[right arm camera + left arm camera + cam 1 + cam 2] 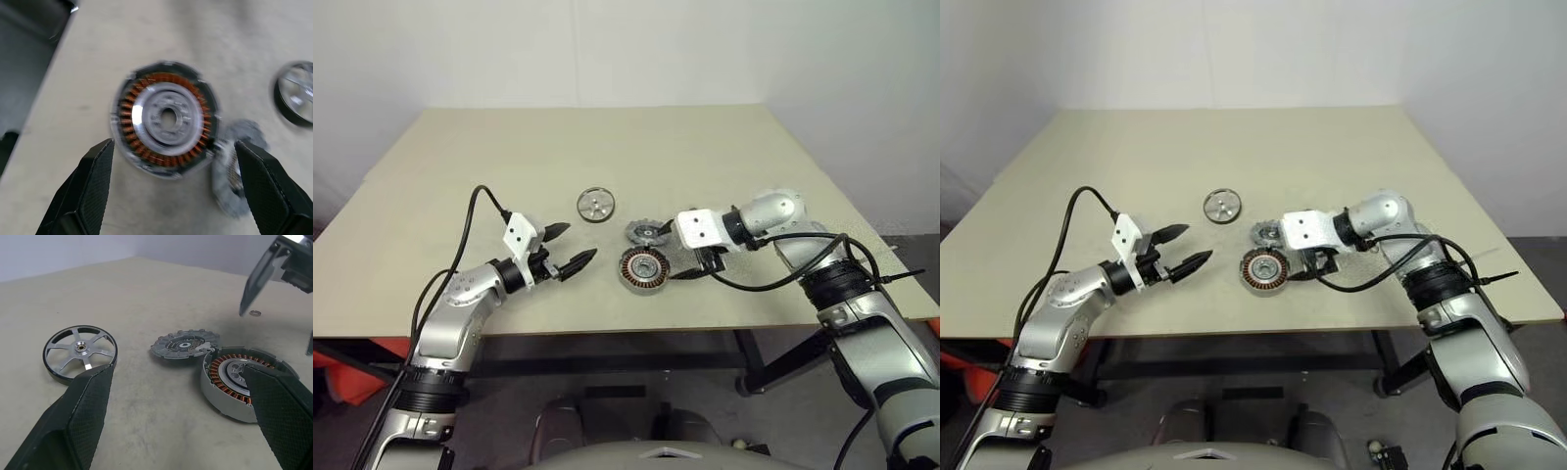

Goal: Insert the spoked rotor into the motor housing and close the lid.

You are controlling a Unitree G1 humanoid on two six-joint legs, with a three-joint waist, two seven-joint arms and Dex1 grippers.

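rotor [595, 205] unclaimed as the right arm closes on the motor parts

spoked rotor lies flat on the table [460, 157], well apart behind the motor housing [643, 268], whose copper windings sit open beside the notched lid [646, 233], rim almost touching rim. right gripper [173, 188] hangs spread wide over the housing, holding nothing; left gripper [570, 248] points at the parts, just as wide and empty. insertion looks not yet begun: the next move calls for the right gripper to close on the motor housing.
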